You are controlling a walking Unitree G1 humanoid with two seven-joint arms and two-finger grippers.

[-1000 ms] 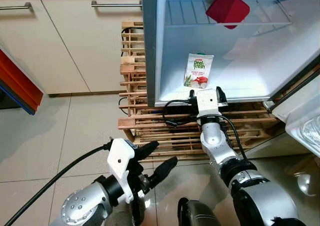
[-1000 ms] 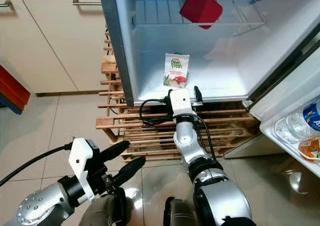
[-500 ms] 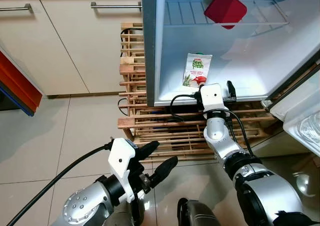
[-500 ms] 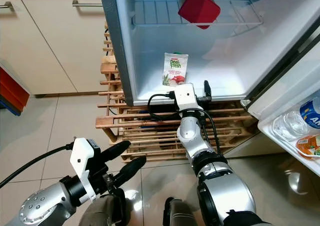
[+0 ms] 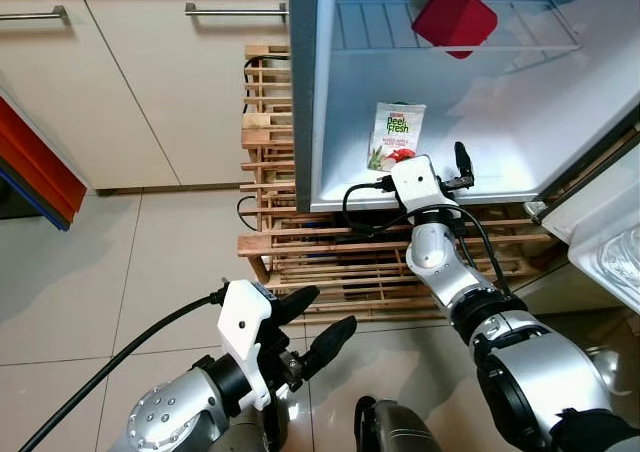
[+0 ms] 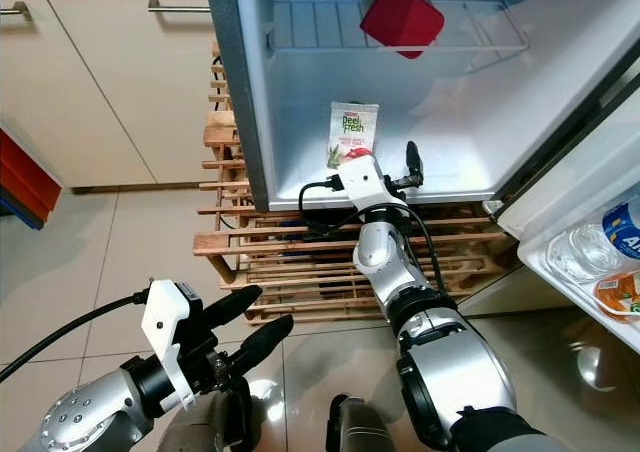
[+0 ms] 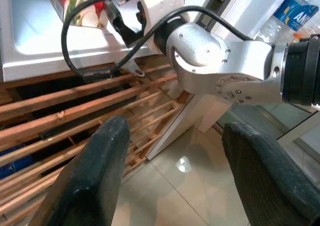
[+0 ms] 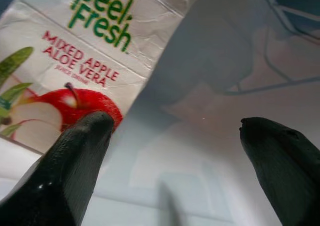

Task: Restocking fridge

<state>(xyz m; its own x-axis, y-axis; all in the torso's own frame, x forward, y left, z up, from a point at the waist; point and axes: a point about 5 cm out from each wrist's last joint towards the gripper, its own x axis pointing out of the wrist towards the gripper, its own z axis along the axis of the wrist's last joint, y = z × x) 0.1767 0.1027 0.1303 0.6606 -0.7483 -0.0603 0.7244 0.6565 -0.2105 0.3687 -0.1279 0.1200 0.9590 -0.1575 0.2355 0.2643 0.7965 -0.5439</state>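
Left gripper [image 5: 312, 322]: low at 7 o'clock over the tiled floor [image 5: 120, 262], fingers spread wide, holding nothing; idle.

Wooden pallet stack [image 5: 270, 242]: under and to the left of the fridge, slats exposed, a black cable lying across them.

Fridge [image 5: 300, 92], door open: left wall edge standing at 12 o'clock.

Juice carton [image 5: 396, 136], Peel Fresh mixed apple aloe vera: upright on the fridge floor [image 5: 500, 162] toward its left side, apart from the wall.

Right gripper [image 8: 175, 151]: at the fridge's front lip, fingers well apart and empty; in the wrist view one finger [image 8: 75, 156] sat just in front of the carton's lower corner, contact not certain.

Red lidded container [image 5: 455, 19]: on the wire shelf [image 5: 360, 32], at 1 o'clock.

Door shelf [image 6: 585, 272]: at 3 o'clock, bottles in it.

Step judged: carton placed and released. Next move likely called for drawing the right arm straight back over the lip without nudging the carton.

Room: fridge floor open to the right of the carton; wire shelf close overhead; door close on the right.
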